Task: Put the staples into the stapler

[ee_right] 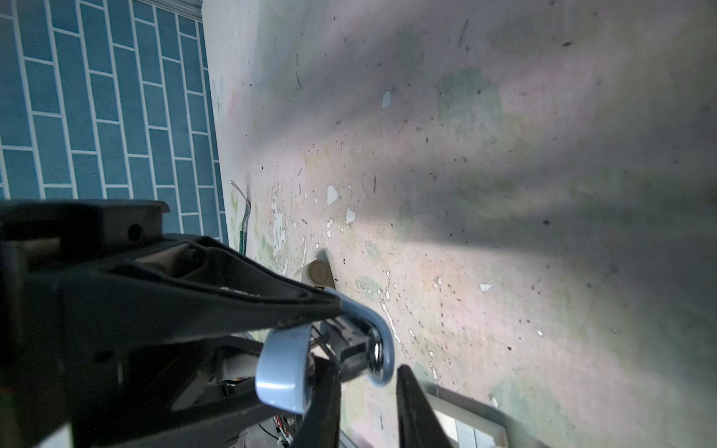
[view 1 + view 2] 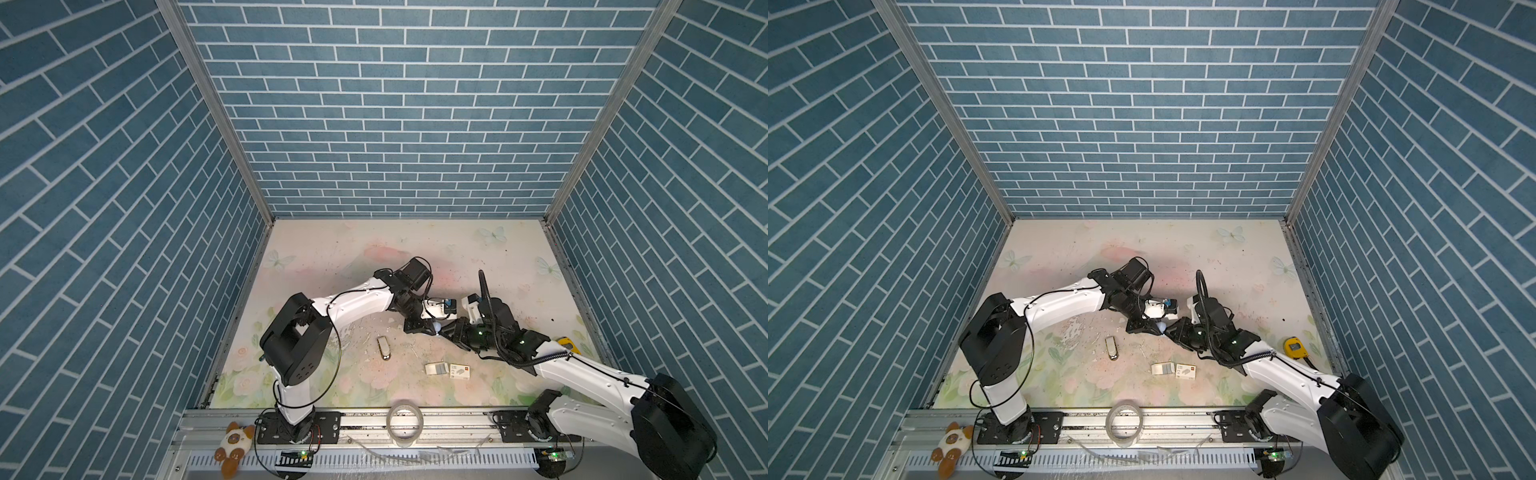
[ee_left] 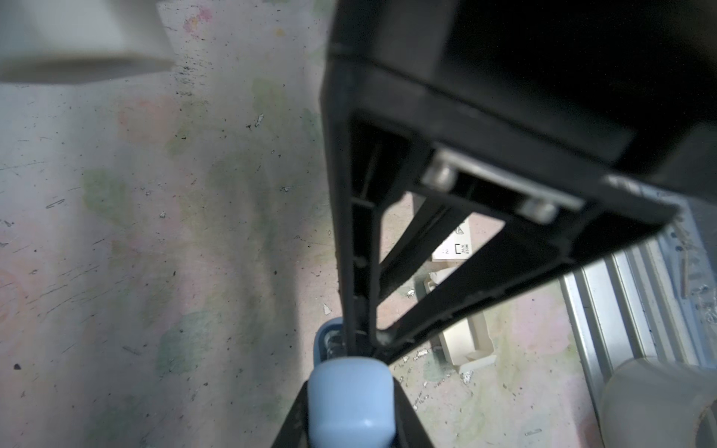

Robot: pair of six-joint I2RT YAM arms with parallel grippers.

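Mid-tabletop, both my arms meet at a pale blue plastic stapler [image 1: 283, 368], held above the worn, floral-printed tabletop [image 2: 374, 257]. My left end effector grasps the stapler's smooth rounded body between its black fingers. My right end effector is partly open and closing, its tips at the stapler's thin blue-edged arm. The right wrist view shows the two blue halves parted, with chrome metal gleaming between them. I cannot tell how the stapler's long axis runs, since both top views show only a pale rounded end. Nearer the ribbed aluminium front rail [image 2: 457, 415], well apart from both end effectors, the staples' small white cardboard box [image 2: 460, 371] lies flat, grey print up. Its long axis runs roughly along the rail and its red mark sits at the far right corner. Its plain white cardboard inner tray [image 2: 436, 368] lies just beside it on the left, open side up and greyish inside, nearly in line with the box. A small cream-and-chrome oblong object [image 2: 384, 347] lies to the left of the tray, pointing away from the rail. A yellow tape measure [image 2: 567, 343] sits by my right forearm, and a clear tape roll [image 2: 405, 419] rests on the rail. A brown-and-white plush toy [image 2: 235, 442] lies beside my left base. Blue brick-patterned walls [image 2: 395, 104] enclose the cell.
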